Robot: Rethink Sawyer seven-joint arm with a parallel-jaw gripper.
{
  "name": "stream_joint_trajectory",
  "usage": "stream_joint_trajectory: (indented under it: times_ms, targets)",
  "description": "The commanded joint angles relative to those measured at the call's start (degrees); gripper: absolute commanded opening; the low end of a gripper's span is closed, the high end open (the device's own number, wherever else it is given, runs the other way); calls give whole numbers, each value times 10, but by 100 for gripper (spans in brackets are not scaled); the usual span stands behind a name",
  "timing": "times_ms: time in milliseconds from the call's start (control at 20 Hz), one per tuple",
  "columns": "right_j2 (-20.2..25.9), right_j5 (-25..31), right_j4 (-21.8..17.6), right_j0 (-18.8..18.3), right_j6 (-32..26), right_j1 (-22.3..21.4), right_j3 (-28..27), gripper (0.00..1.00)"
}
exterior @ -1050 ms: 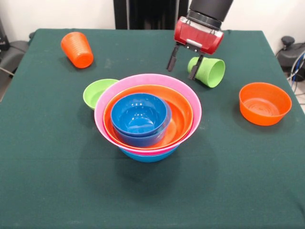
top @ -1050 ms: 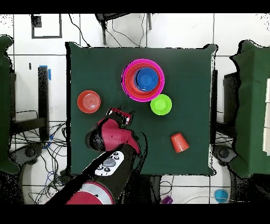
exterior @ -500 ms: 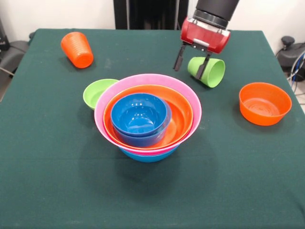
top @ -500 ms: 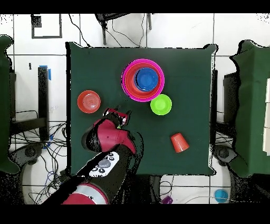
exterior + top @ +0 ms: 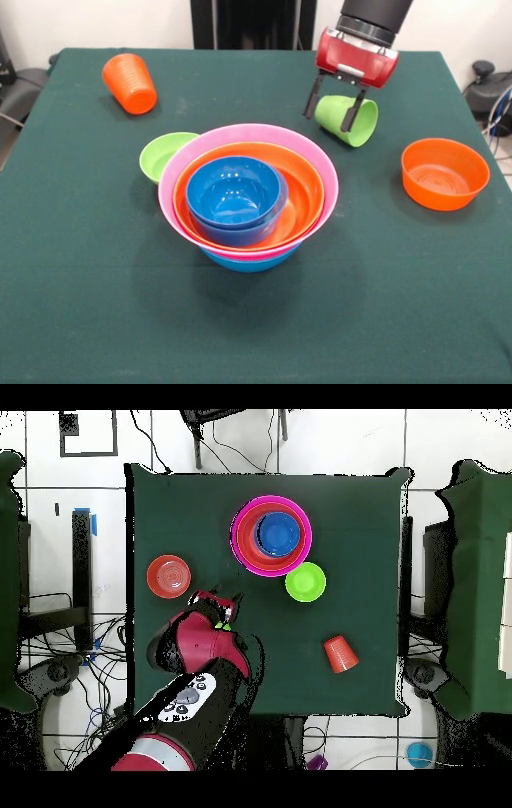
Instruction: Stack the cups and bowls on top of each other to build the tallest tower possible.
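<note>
The tower [image 5: 248, 196] of glossy plastic bowls stands mid-table: a small blue bowl [image 5: 234, 192] nested in an orange, then a pink, then a blue one. The gripper [image 5: 329, 105], fingers spread, is near the tipped lime-green plastic cup [image 5: 349, 120]. A separate orange bowl [image 5: 444, 173] holds nothing.

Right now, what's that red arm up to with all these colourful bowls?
It is building a tower: a small blue bowl nested in orange, pink and blue ones. The open gripper is near a lime green cup lying on its side, not yet gripped. An orange ribbed cup, a small lime-green bowl and a small orange bowl wait on the table.
</note>
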Motion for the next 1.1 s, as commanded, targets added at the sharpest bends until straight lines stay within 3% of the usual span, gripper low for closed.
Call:
stream_joint_trajectory:
  times_ms: [50, 350, 1100]
  targets:
    - [58, 48, 29, 16, 87, 11, -11, 100]
    - [56, 39, 42, 25, 91, 26, -14, 100]
    - [36, 90, 92, 72, 77, 40, -43, 100]
